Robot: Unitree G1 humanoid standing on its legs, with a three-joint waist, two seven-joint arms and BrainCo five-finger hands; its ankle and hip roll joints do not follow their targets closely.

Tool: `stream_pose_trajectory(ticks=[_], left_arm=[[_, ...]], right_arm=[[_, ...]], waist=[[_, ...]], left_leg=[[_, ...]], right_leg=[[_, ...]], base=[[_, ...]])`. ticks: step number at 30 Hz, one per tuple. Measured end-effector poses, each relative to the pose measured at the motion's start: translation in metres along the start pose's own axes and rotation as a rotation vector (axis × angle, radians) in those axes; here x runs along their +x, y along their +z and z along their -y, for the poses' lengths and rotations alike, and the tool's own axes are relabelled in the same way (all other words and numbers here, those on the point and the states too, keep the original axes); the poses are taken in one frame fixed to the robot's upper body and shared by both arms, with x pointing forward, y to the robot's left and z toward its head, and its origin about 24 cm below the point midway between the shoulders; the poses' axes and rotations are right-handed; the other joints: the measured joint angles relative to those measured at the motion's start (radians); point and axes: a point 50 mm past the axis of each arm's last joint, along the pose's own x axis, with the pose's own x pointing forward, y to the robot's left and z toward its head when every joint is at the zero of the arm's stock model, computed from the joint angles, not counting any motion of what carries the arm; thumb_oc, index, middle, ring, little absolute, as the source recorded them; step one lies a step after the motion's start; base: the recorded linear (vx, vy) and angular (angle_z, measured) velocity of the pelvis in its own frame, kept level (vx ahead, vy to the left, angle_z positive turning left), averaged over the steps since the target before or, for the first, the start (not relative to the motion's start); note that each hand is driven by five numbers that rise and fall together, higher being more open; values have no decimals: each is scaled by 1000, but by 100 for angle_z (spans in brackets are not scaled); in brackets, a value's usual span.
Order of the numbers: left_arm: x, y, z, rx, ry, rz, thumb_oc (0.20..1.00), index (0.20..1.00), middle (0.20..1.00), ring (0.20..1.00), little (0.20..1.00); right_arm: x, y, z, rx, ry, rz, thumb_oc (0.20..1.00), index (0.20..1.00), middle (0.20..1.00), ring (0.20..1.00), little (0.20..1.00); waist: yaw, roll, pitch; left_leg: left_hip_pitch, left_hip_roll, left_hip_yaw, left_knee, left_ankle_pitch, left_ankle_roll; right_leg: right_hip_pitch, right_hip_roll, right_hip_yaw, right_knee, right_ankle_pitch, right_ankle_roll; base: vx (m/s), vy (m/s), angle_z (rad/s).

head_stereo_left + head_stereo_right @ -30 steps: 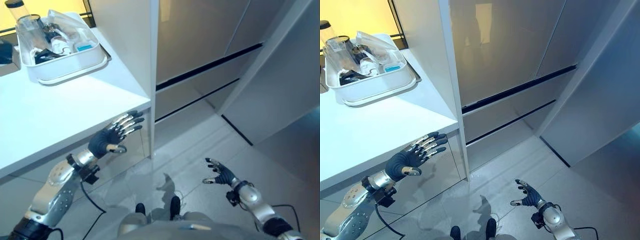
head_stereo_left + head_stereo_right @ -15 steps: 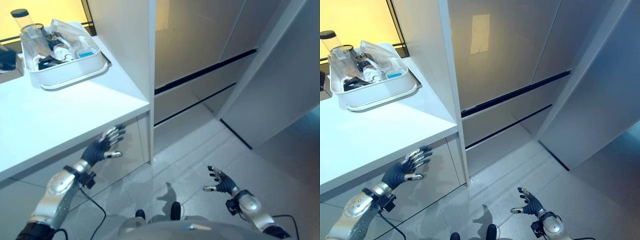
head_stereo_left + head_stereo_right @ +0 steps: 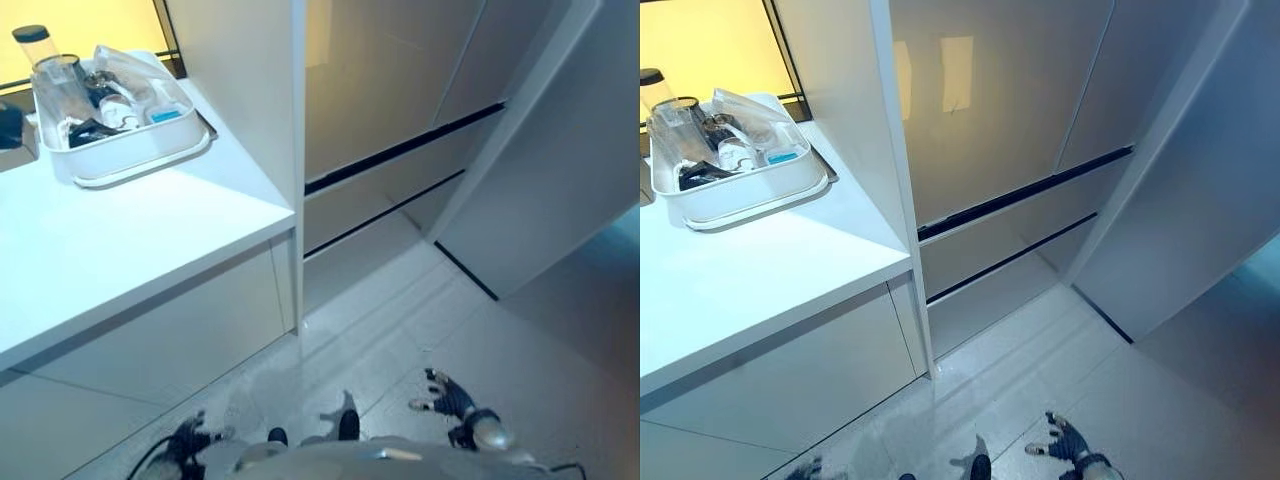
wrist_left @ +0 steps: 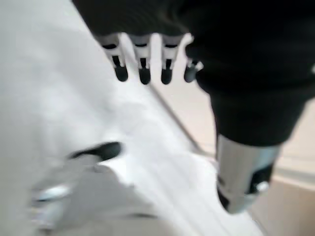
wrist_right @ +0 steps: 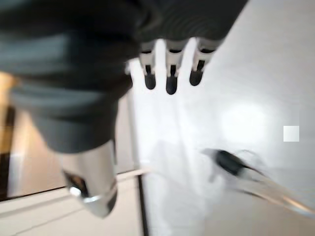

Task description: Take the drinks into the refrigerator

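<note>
The drinks stand upright in the white tray [image 3: 140,160] on the counter [image 3: 120,250], far up and forward from the fingers of both hands. The left hand [image 3: 188,440] hangs low on the tray's side and is nearer. The right hand [image 3: 447,397] hangs low toward the refrigerator [image 3: 1010,110]. Both have straight, relaxed fingers and hold nothing.

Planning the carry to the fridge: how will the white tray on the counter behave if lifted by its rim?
The tray looks like rigid plastic, so it probably won't flex. It is crowded, so likely heavy-ish. The tall clear container rising above the rim may tip if the tray tilts.
</note>
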Motion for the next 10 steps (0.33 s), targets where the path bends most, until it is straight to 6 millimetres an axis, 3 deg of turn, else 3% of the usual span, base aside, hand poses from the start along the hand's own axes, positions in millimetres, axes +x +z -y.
stream_pose_trajectory(ticks=[4,10], left_arm=[[-2,-7,5,-11,3,-23,1000,1000,1000,1000,1000],[1,3,17,-25,-21,11,1000,1000,1000,1000,1000]], right_arm=[[-2,-17,-6,15,-9,-96,1000,1000,1000,1000,1000],[0,-11,-7,0,-3,-85,1000,1000,1000,1000,1000]], waist=[[1,6,-2],[1,7,-11]], left_leg=[[2,0,-2,0,-2,2],[1,0,-9,-1,-6,5]], right_leg=[[5,-1,-4,0,-1,-2],[6,-1,-8,0,-2,-3]], base=[[12,17,3],[3,1,1]])
